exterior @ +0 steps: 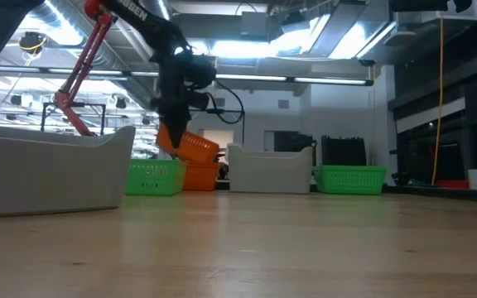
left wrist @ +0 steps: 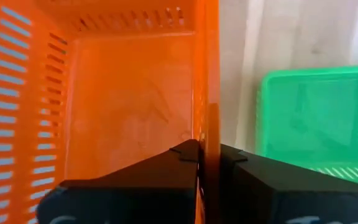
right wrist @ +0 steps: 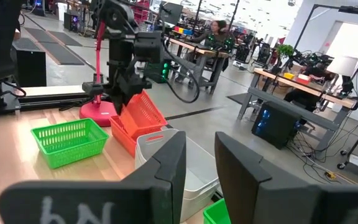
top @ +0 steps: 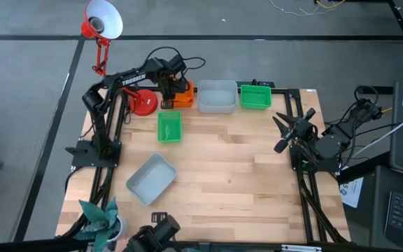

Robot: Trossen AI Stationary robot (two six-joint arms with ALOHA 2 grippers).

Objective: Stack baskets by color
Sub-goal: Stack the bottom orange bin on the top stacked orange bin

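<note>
Grey basket (exterior: 52, 174) sits nearest. Left gripper (left wrist: 209, 155) clamps tilted orange basket's (exterior: 189, 147) wall; level it over orange stack (right wrist: 124, 138) before releasing. Right gripper (right wrist: 199, 163) idles, half-open, empty.

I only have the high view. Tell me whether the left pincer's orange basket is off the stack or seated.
Observer: The low view shows the held orange basket tilted, one end raised above the orange basket beneath, so not seated.
Operator: Confirm the grip.
Observer: In the left wrist view, the left pincer is shut on that basket's side wall, one finger inside, one outside.
Operator: Report the right arm.
Observer: The right pincer hangs apart from the baskets, fingers parted and nothing between them, facing the grey basket at the back row.
</note>
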